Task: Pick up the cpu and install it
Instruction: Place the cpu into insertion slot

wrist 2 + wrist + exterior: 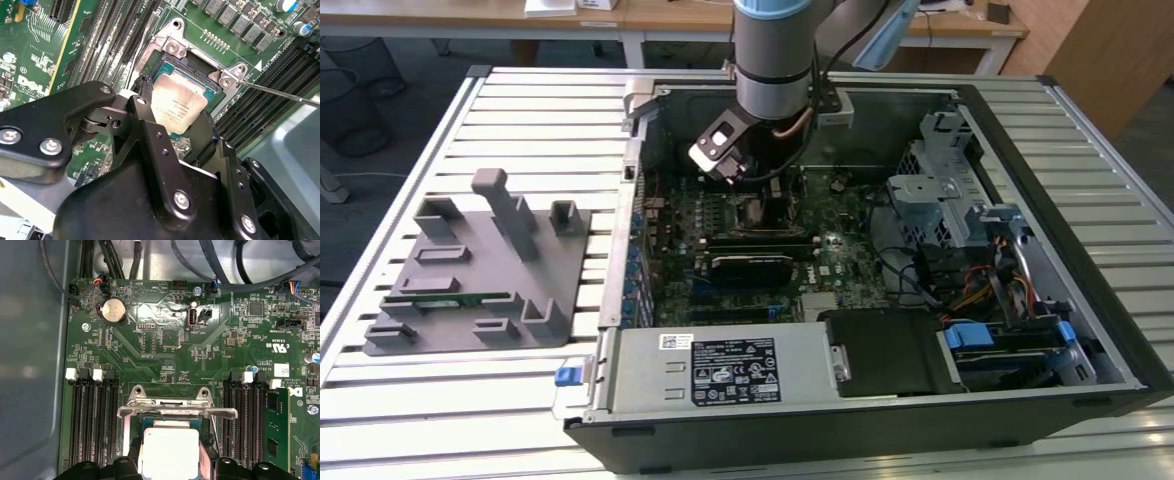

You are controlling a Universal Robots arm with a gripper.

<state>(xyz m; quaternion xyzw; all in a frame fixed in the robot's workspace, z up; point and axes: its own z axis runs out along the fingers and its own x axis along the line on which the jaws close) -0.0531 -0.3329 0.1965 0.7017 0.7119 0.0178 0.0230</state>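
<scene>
Silver-topped cpu point(177, 107), clenched between the jaws, hangs over the socket point(194, 71) — lowered askew (it looks slightly off), it could jam.

Arm point(774, 60) vertical, gripper point(176, 114) straight down, jaws tight on two edges of the cpu point(169, 450).

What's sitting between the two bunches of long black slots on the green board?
The silver cpu sits between them, a metal bracket next to it, as the first wrist view shows.
</scene>
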